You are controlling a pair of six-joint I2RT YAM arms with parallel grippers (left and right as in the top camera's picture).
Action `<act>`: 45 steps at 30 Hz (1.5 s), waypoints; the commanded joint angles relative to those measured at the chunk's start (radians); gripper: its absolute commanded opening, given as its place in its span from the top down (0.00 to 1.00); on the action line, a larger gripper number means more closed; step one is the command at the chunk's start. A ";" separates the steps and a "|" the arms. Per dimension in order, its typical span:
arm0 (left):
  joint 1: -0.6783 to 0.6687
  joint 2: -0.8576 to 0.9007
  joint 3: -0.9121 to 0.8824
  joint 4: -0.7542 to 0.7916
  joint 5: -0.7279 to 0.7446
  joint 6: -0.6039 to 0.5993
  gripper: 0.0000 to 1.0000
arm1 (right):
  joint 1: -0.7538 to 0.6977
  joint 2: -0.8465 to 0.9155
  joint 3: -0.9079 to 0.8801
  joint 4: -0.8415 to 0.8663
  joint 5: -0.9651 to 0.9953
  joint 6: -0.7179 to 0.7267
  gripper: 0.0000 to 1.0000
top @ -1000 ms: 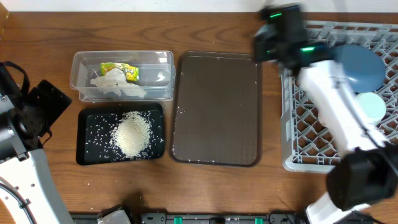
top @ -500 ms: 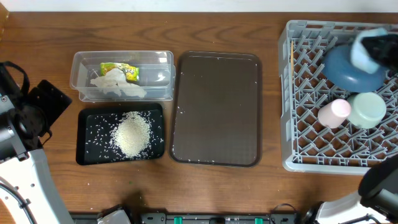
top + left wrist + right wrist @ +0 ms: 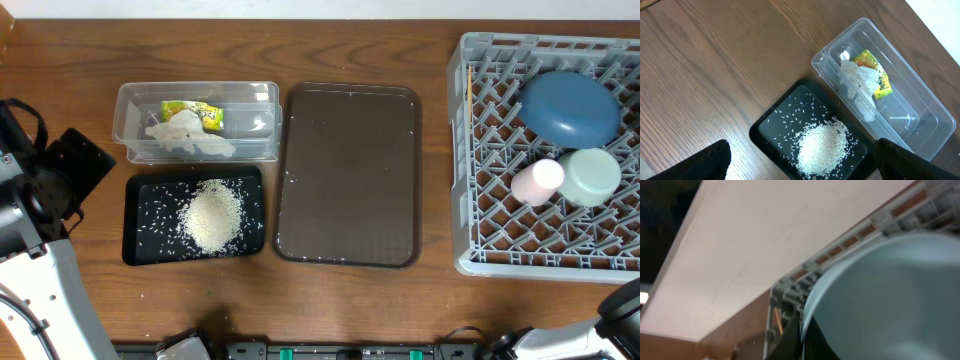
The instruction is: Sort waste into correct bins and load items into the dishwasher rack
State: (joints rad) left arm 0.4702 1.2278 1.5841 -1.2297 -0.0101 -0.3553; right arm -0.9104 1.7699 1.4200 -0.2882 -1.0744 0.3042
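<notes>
The grey dishwasher rack at the right holds the dark blue dish, pink cup and mint-green bowl. My right gripper is outside the overhead view and is shut on the rim of the light blue bowl, with the rack's edge behind it. My left gripper is open to the left of the black tray, which holds the rice. The clear tub holds the tissue and the wrapper.
A large brown serving tray lies between the bins and the rack, with a few stray grains on it. My left arm stands at the table's left edge. A white wall shows behind the rack in the right wrist view.
My right arm, which was over the rack, has swung off to the right and its gripper has left the overhead view, uncovering the pink cup and mint-green bowl. The left arm has not moved.
</notes>
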 commanded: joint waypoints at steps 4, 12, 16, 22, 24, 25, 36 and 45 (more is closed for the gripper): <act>0.005 0.001 0.006 -0.001 -0.009 0.003 0.07 | -0.050 -0.007 -0.166 0.231 -0.101 0.146 0.99; 0.005 0.001 0.006 -0.001 -0.009 0.003 0.07 | -0.051 0.000 -0.291 0.454 -0.108 0.155 0.99; 0.005 0.001 0.006 -0.001 -0.009 0.003 0.07 | -0.051 0.019 -0.323 0.511 -0.110 0.151 0.99; 0.005 0.001 0.006 0.000 -0.009 0.003 0.07 | -0.051 0.072 -0.325 0.559 -0.135 0.152 0.99; 0.005 0.001 0.006 0.000 -0.009 0.003 0.07 | -0.051 0.090 -0.325 0.568 -0.135 0.152 0.99; 0.005 0.001 0.006 0.000 -0.009 0.003 0.07 | -0.051 0.097 -0.325 0.579 -0.136 0.152 0.99; 0.005 0.001 0.006 -0.001 -0.009 0.003 0.07 | -0.053 0.114 -0.325 0.748 -0.156 0.241 0.99; 0.005 0.001 0.006 -0.001 -0.009 0.003 0.07 | -0.051 0.116 -0.325 0.760 -0.116 0.241 0.99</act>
State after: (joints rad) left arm 0.4702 1.2278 1.5841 -1.2297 -0.0105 -0.3553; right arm -0.9588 1.8721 1.1007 0.4683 -1.2068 0.5369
